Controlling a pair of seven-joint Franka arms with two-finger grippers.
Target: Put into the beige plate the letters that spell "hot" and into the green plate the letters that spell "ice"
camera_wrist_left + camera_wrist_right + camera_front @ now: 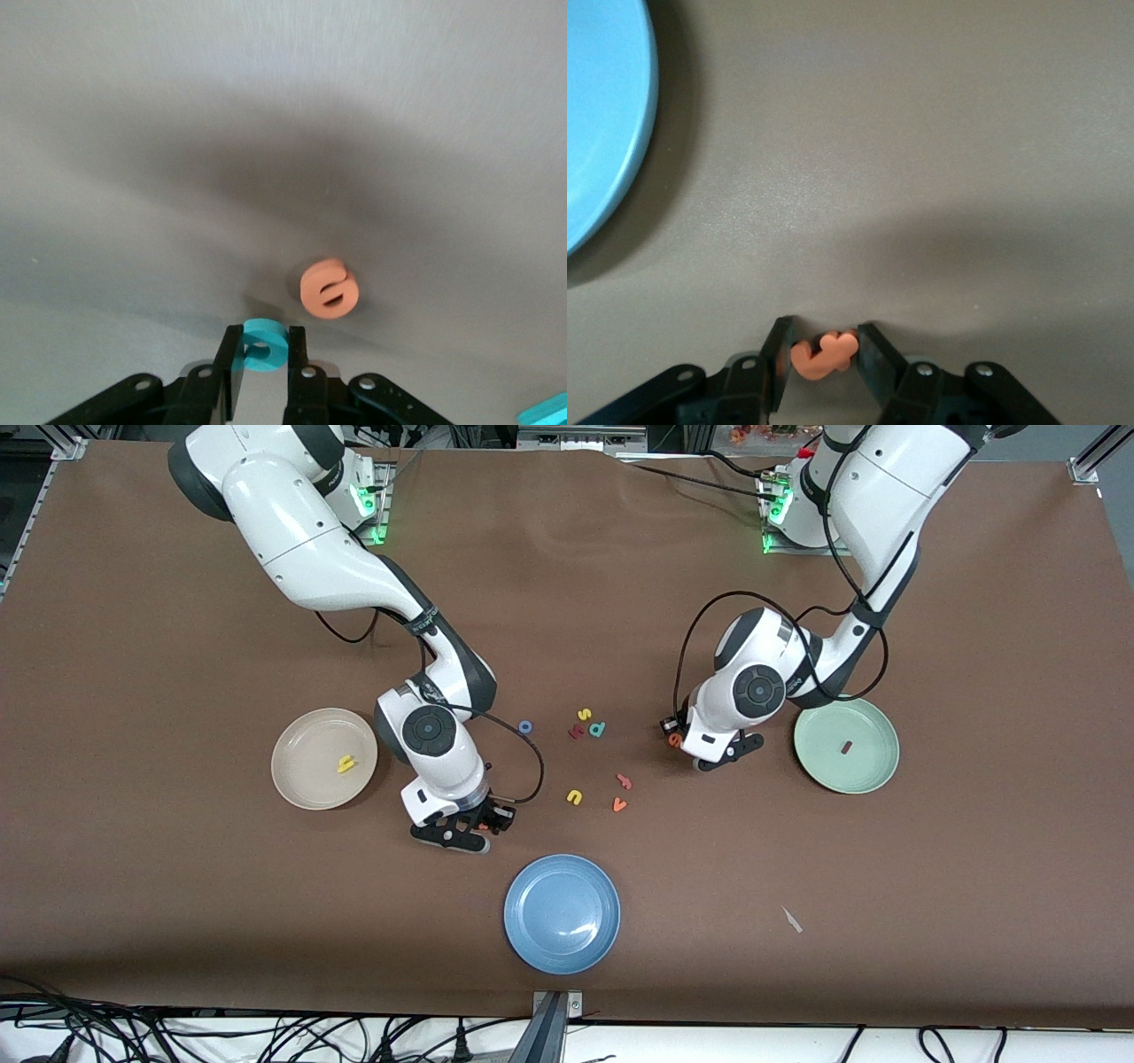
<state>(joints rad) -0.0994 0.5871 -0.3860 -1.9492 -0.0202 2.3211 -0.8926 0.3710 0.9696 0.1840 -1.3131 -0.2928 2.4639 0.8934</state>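
Observation:
My left gripper (264, 351) is shut on the teal c (264, 343), low over the table, with the orange e (329, 288) lying just beside it. In the front view that gripper (680, 735) is next to the green plate (877, 775), which holds the dark red i (845, 747). My right gripper (824, 352) is shut on the orange t (824, 356); it (483, 825) hangs low between the beige plate (301, 779) and the blue plate. The yellow h (345, 763) lies in the beige plate. The blue o (524, 726) lies on the table.
A blue plate (562, 939) sits near the table's front edge, also in the right wrist view (602, 115). Loose letters lie mid-table: yellow s (584, 714), teal d (597, 729), a dark red letter (576, 732), yellow u (574, 797), orange v (619, 805) and another orange-red letter (625, 781).

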